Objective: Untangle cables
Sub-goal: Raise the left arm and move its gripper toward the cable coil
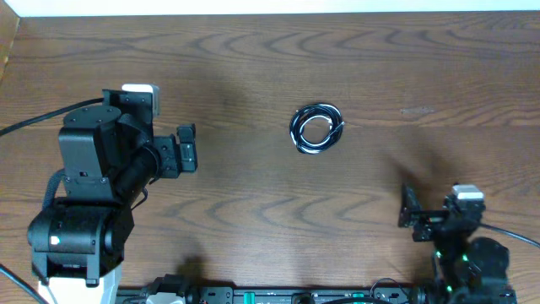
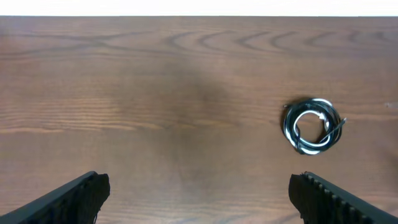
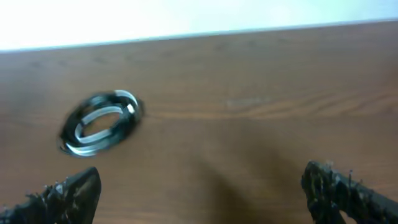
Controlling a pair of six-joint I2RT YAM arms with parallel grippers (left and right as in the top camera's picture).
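The cables (image 1: pixel 316 128), one black and one white, lie coiled together in a small ring on the wooden table (image 1: pixel 253 76), right of centre toward the back. The coil shows at the right of the left wrist view (image 2: pixel 313 126) and, blurred, at the left of the right wrist view (image 3: pixel 99 123). My left gripper (image 1: pixel 186 148) is open and empty, well to the left of the coil, pointing toward it; its fingers frame bare wood (image 2: pixel 199 193). My right gripper (image 1: pixel 410 216) is open and empty near the front right, well short of the coil (image 3: pixel 202 193).
The table's far edge meets a white wall (image 1: pixel 270 7). The left arm's base (image 1: pixel 80 228) fills the front left corner. The right arm's base (image 1: pixel 468 262) sits at the front right. A black rail with connectors (image 1: pixel 278 295) runs along the front edge.
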